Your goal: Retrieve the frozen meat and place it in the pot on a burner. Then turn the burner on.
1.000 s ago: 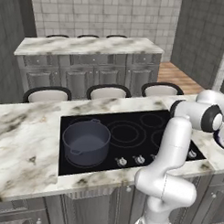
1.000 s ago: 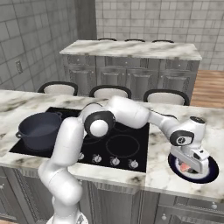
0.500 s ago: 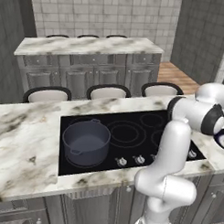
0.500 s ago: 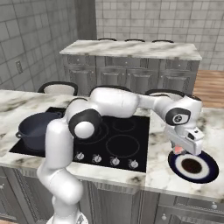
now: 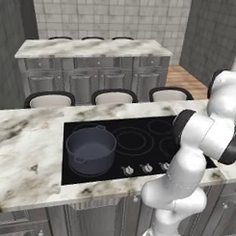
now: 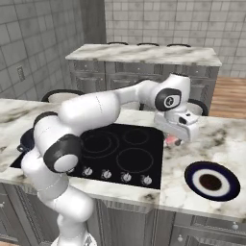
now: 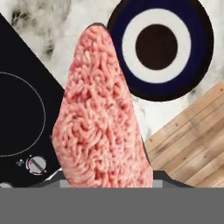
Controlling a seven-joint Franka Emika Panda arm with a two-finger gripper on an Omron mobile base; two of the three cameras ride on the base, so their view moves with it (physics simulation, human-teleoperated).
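Frozen meat [image 7: 103,118] sits clenched in the claw [image 6: 174,140] above the counter; pot [image 5: 91,149] holds nothing.

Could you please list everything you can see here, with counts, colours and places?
frozen meat: one, pinkish-red, held in the claw above the counter's right part.
pot: one, dark grey-blue, on the cooktop's left burner.
cooktop: one, glossy black, set into the near counter.
knobs: several, silver, along the cooktop's front edge.
plate: one, dark blue with a white ring, on the counter right of the cooktop.
near counter: one, white-grey marble.
far counter: one, marble, behind.
stools: three, pale seats, between the counters.
claw: one, shut on the frozen meat.
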